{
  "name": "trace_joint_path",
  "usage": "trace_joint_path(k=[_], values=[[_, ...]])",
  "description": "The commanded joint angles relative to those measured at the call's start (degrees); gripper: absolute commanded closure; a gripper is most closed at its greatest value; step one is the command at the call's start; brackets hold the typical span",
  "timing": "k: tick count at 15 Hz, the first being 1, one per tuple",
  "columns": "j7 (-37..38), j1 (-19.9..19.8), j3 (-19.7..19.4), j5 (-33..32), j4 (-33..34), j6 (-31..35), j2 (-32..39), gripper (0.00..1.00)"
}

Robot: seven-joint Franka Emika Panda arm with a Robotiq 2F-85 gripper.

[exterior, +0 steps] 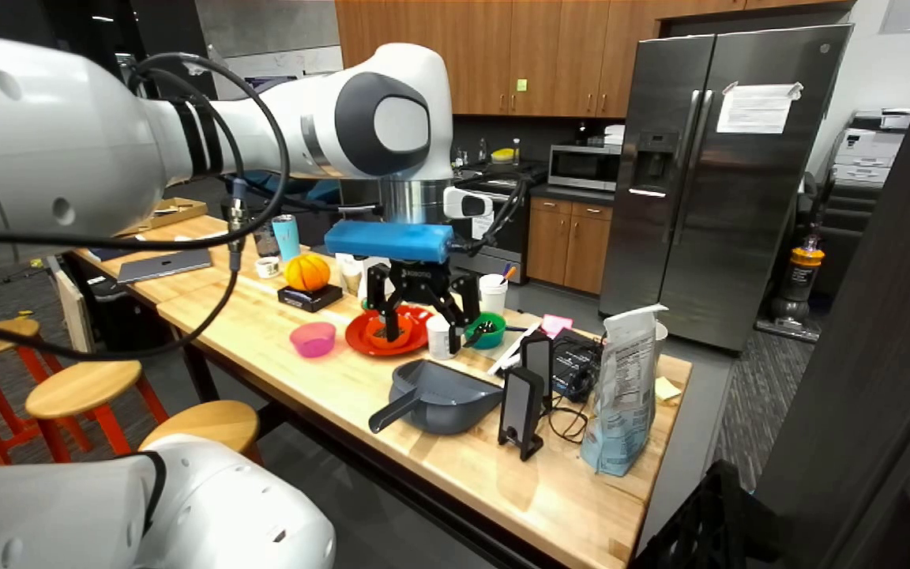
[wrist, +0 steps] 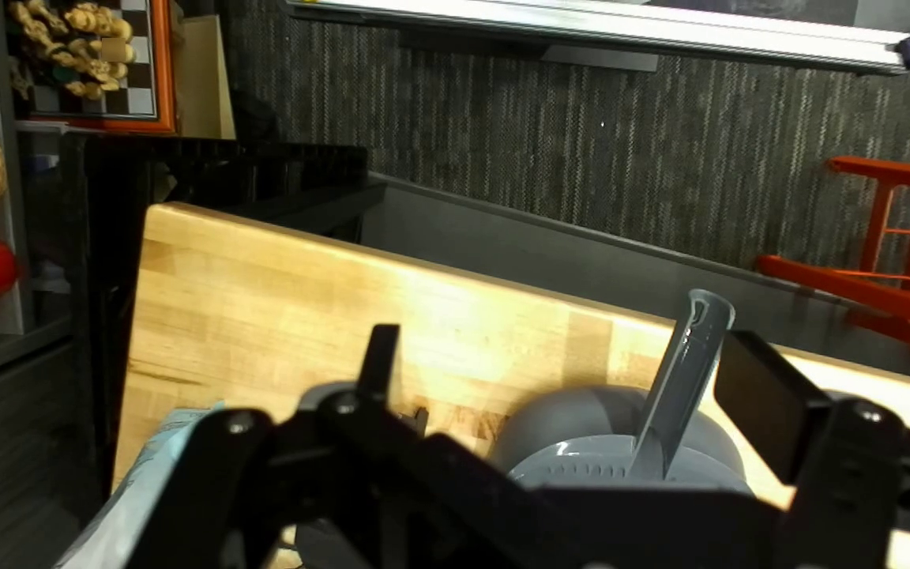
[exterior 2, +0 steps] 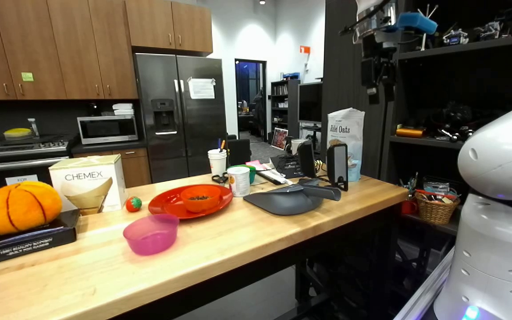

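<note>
My gripper (exterior: pixel 423 338) stands open with nothing between its fingers. In an exterior view the gripper (exterior 2: pixel 378 86) hangs well above the tabletop. A grey dustpan (exterior: pixel 447 403) lies on the wooden table; in the wrist view the dustpan (wrist: pixel 581 450) shows between the jaws, farther down, partly hidden by the gripper's body. Its handle (wrist: pixel 680 379) points toward the table's edge, near the right finger in that picture. Close by on the table are a white tub (exterior 2: pixel 238 182), a red plate (exterior 2: pixel 162 205) bearing an orange bowl (exterior 2: pixel 200 200), and a translucent pink bowl (exterior 2: pixel 151 235).
Two black speakers (exterior: pixel 520 407) and a tall oats bag (exterior: pixel 621 403) stand beside the dustpan. A green bowl (exterior: pixel 486 332), a white cup with pens (exterior 2: pixel 217 162), a Chemex box (exterior 2: pixel 89 184) and a stuffed pumpkin (exterior 2: pixel 20 208) are also on the table. Dark shelves (exterior 2: pixel 465 49) rise behind the arm.
</note>
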Motion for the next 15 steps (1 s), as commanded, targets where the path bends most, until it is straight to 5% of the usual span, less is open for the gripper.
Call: trace_joint_path(k=[1, 15], values=[[-0.6, 1.1, -1.0, -0.5, 0.5, 1.2, 1.3, 0.0], [-1.6, 4.6, 1.0, 2.6, 15.2, 15.3, 26.5, 0.0]])
